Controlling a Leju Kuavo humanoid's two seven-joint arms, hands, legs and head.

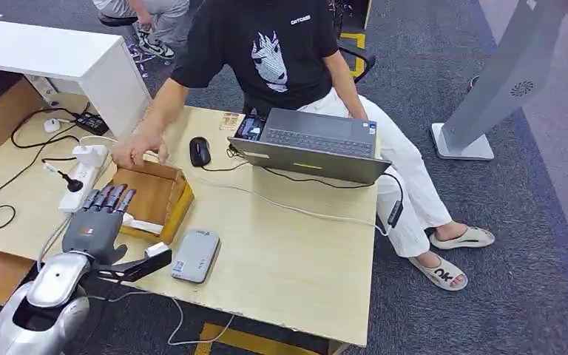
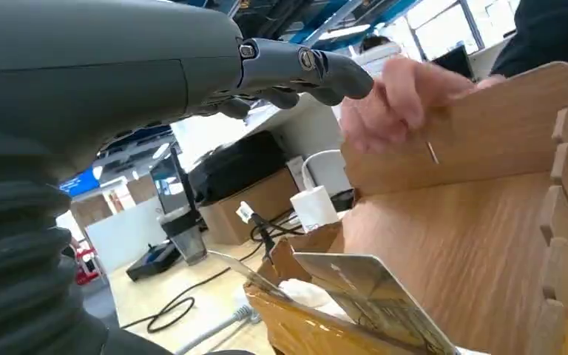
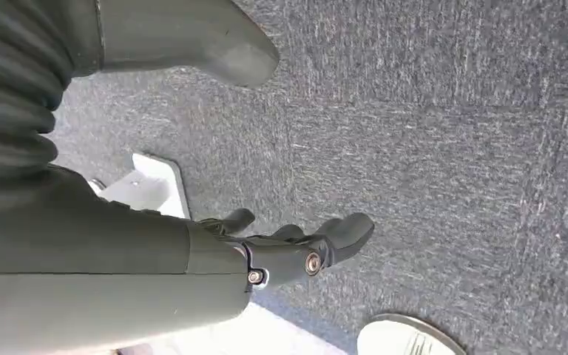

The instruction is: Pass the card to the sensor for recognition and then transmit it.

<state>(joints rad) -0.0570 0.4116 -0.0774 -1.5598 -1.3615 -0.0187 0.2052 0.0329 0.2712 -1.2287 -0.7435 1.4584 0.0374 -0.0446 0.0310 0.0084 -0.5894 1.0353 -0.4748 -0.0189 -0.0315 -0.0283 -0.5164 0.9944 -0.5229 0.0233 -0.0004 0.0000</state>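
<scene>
Over the wooden box (image 1: 157, 194) at the table's (image 1: 288, 259) left edge, the left hand (image 1: 97, 220) hovers, fingers (image 1: 111, 198) spread and holding nothing. Card (image 2: 373, 296) leans against the box's near wall, just beneath that hand. A person's hand (image 1: 137, 150) grips the far wall. Sensor (image 1: 195, 255) lies beside the box. Right hand (image 3: 281, 248) hangs over carpet (image 3: 451, 133), fingers loosely apart, empty.

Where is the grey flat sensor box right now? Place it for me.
In the head view, the grey flat sensor box lies on the light wooden table near its front edge, just right of the open wooden tray and the robot's left hand.
</scene>
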